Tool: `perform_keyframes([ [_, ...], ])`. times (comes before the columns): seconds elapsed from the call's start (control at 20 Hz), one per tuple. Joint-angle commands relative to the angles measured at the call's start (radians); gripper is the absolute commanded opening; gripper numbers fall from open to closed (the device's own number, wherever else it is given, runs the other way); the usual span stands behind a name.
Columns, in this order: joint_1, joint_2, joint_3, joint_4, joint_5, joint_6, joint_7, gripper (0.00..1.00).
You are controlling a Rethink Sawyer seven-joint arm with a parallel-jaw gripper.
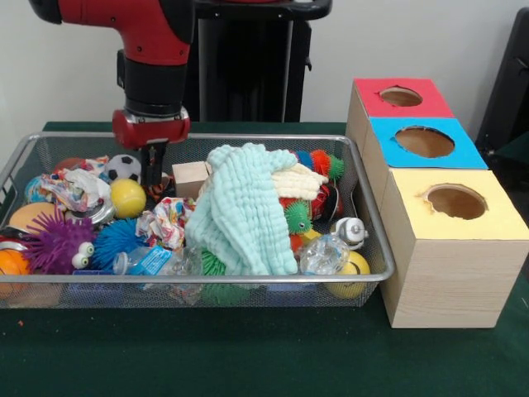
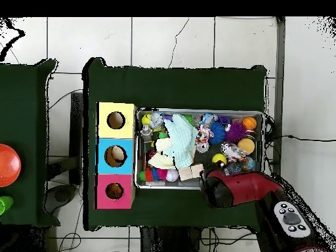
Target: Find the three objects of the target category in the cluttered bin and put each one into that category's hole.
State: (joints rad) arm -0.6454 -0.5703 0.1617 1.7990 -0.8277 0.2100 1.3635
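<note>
Red and black, the gripper (image 1: pixel 154 169) hung inside the bin (image 1: pixel 374 217) near its far rim; whether it was open or closed I could not tell. Plush animals could not be picked out among the clutter. Three boxes flanked the bin, one hole each; the red hole (image 1: pixel 401 97) lay farthest back. Green cloth (image 1: pixel 248 356) covered the table.

Red arm (image 1: pixel 136 21) w/ black wrist section, red collar, dark slim tool (image 1: pixel 152 169).
</note>
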Motion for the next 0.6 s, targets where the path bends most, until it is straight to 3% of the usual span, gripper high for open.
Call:
perform_keyframes([
  [0.05,-0.030,-0.201,0.137,0.077,0.133,0.271,-0.096,0.00],
  [0.6,-0.053,-0.266,0.243,0.080,0.198,0.342,-0.117,0.00],
])
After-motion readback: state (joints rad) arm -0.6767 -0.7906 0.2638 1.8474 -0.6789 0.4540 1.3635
